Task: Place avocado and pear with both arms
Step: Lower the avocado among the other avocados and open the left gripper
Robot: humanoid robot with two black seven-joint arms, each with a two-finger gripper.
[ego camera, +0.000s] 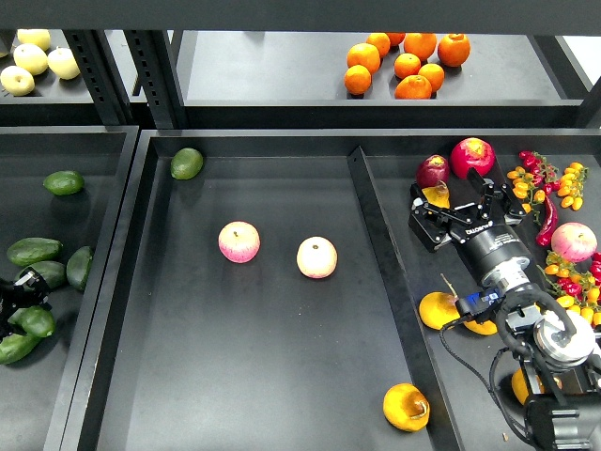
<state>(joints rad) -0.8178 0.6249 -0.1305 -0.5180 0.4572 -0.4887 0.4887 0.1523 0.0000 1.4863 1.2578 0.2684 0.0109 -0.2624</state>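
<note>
Several glossy dark green avocados lie in the left bin, among them one [35, 250] at the back and one [34, 321] just in front of my left gripper [19, 287]. That gripper is small and dark at the left edge, and its fingers cannot be told apart. A yellow-orange pear [407, 406] with a brown patch lies at the front right of the middle bin. My right gripper [455, 205] is open in the right bin. A yellow-orange fruit [435, 194], partly hidden, lies by its left finger.
Two pink-and-yellow apples [238, 241] [316, 256] lie in the middle bin, with a rounder green fruit [186, 163] in its back left corner. A divider wall [380, 254] separates the right bin, which holds red apples, small peppers and more pears [438, 309]. Oranges [406, 64] sit on the shelf.
</note>
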